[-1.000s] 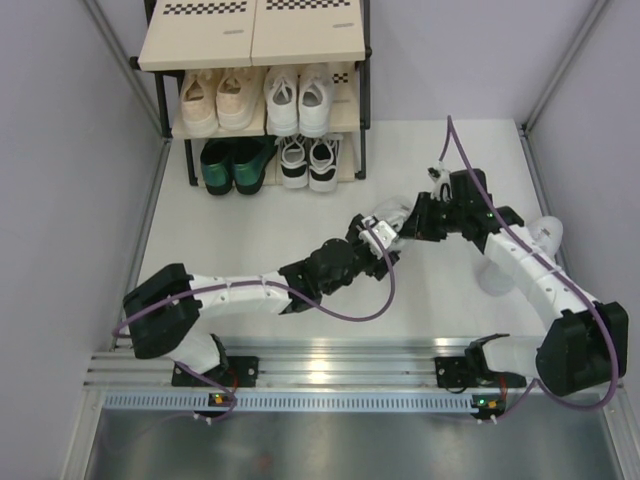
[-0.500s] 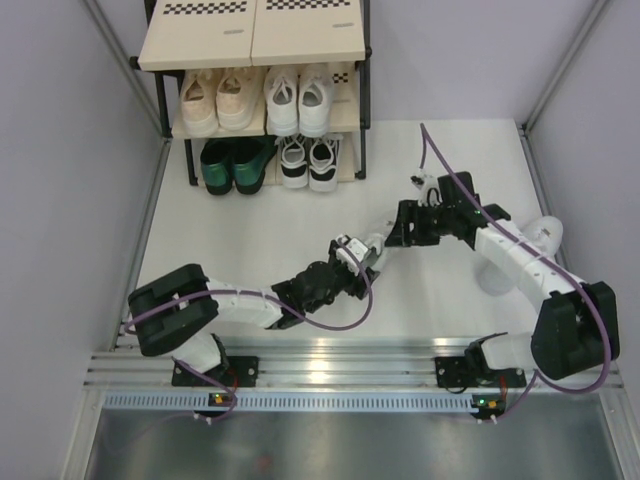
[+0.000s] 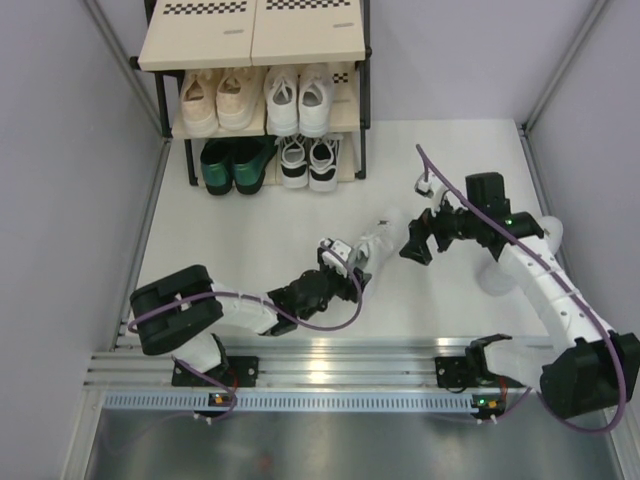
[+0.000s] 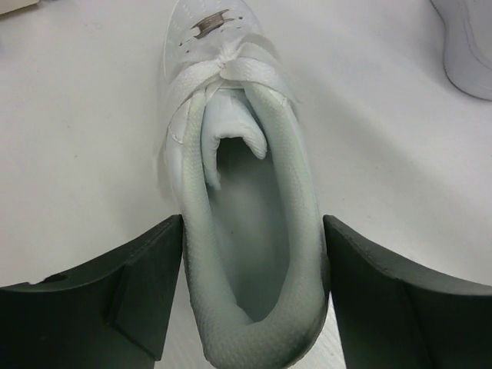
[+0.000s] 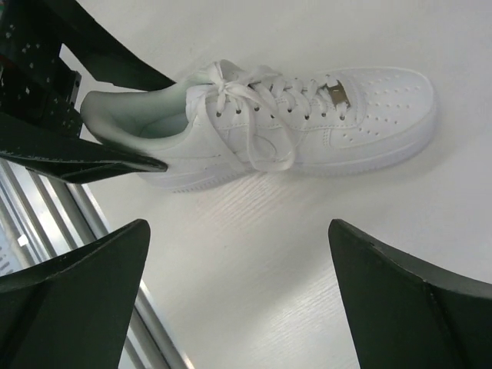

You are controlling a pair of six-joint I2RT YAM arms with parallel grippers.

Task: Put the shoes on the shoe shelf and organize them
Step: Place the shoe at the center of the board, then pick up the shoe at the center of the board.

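Sneaker, large, white leather, laced (image 3: 372, 244): lies on the white desk (image 3: 250, 230) at frame centre, heel lower left, toe upper right. Your left end effector (image 4: 252, 254) pinches the heel. Your right end effector (image 3: 415, 240) hangs spread wide beside the toe. The three-tier black-framed beige shoe shelf (image 3: 250, 45) stands upper left.

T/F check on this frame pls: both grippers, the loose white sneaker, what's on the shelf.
1. Left gripper clamps the sneaker at its heel. True.
2. Right gripper holds a shoe. False: it is open and holds nothing.
3. Green shoes sit on the middle tier. False: they are on the bottom tier, left side.
4. Four pairs sit on the shelf. True.
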